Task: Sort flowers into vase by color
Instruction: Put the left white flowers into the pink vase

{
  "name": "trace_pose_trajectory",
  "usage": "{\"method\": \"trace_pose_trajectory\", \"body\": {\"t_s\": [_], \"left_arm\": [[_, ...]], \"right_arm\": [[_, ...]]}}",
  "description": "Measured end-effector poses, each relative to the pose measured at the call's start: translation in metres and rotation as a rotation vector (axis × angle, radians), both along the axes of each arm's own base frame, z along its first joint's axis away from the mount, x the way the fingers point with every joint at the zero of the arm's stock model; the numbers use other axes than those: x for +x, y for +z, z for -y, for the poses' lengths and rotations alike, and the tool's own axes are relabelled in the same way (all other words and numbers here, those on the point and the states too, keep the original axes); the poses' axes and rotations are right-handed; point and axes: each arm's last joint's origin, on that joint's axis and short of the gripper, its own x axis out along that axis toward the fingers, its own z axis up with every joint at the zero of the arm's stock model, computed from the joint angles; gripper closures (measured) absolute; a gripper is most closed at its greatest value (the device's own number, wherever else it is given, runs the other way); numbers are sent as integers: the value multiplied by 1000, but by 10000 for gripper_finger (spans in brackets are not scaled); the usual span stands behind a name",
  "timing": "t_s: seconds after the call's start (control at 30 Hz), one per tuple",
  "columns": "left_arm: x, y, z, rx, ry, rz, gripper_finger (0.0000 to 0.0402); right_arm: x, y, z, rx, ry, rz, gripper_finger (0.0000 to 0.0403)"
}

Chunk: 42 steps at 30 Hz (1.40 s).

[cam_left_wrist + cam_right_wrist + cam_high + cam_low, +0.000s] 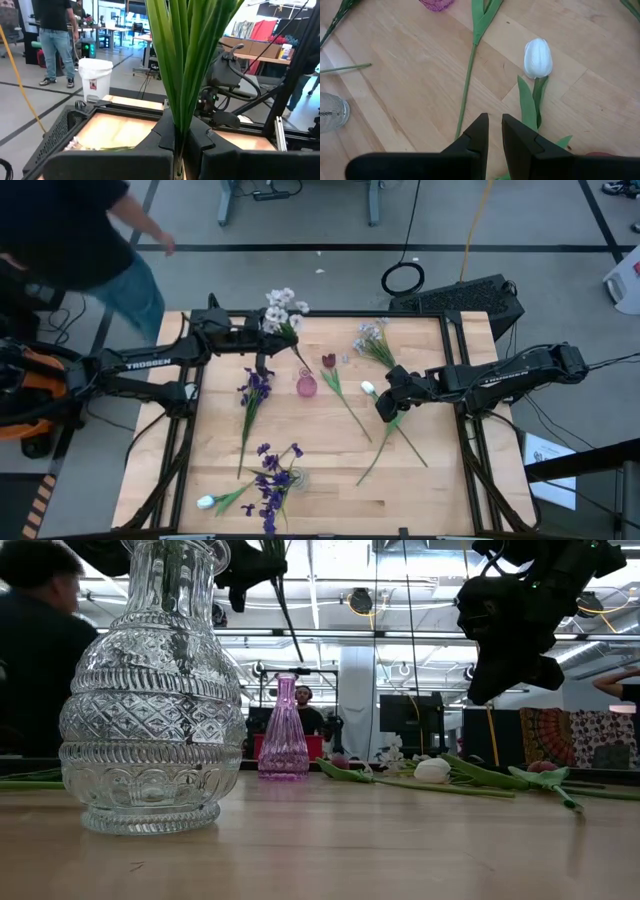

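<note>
Left gripper clamped tight on the green stems of a pale lavender-white flower bunch, held up at the far left of the table, blooms toward the far edge. Pink vase just to the right and nearer — apparently the closest target. Best done by swinging the stems upright over the narrow neck, lowering slowly, and letting go only once the stem ends are inside; long leaves likely to catch on the rim.

Right gripper hovering above the wood at centre right, jaws narrow with a slim gap, holding nothing. White tulip lying just beyond the fingertips, stem running back beside them.

Around: dark red tulip right of the pink vase, another pale bunch at far right, loose purple flower at left. Clear glass vase at the near edge, already holding purple flowers, another white tulip lying to its left.

Person standing beyond the far left corner — off the table.
</note>
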Motion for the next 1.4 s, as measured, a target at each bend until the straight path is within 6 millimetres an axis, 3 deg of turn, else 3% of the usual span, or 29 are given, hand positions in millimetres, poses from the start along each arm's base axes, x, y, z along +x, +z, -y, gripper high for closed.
{"method": "trace_pose_trajectory", "body": {"t_s": [0.37, 1.03, 1.17, 1.4], "left_arm": [[-8, -6, -8, -35, 46, -78, 391], [23, -38, 5, -49, -13, -218, 389], [31, -46, 6, -52, 16, -242, 365], [38, -53, 10, -52, 6, -261, 278]], "right_arm": [[0, 0, 0, 0, 0, 0, 358], [0, 0, 1, -27, -14, 1, 358], [0, 0, 1, -27, -14, 2, 358], [0, 0, 1, -29, -19, 6, 358]]}}
